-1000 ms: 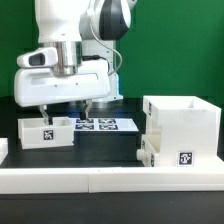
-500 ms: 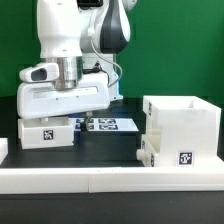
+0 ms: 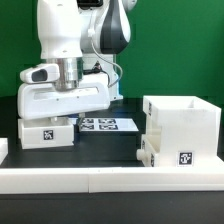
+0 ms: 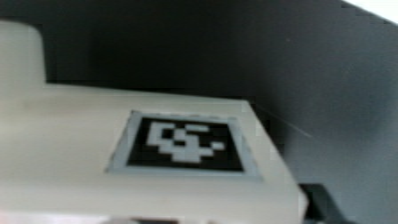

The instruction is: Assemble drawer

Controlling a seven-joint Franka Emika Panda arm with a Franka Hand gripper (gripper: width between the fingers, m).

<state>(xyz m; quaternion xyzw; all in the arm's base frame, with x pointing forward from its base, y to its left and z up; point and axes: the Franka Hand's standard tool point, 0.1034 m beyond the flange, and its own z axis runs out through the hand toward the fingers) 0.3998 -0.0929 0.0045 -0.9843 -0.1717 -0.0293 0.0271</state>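
Housing (image 3: 180,133) of the drawer is standing at the exterior view's right, open side ready for a tray. Gripper (image 3: 58,120) is hanging low over the loose tray (image 3: 47,133) at lower left, likely for grasping; finger spread is hidden.

The white Panda arm rises at the far side of the worktop, toward the exterior view's left, its upper links upright and a dark joint cover facing the exterior view's right. The wrist points straight down, carrying a broad white gripper housing. The end effector (image 3: 57,118) hangs low beneath that housing, its fingers hidden, so their spread cannot be judged.
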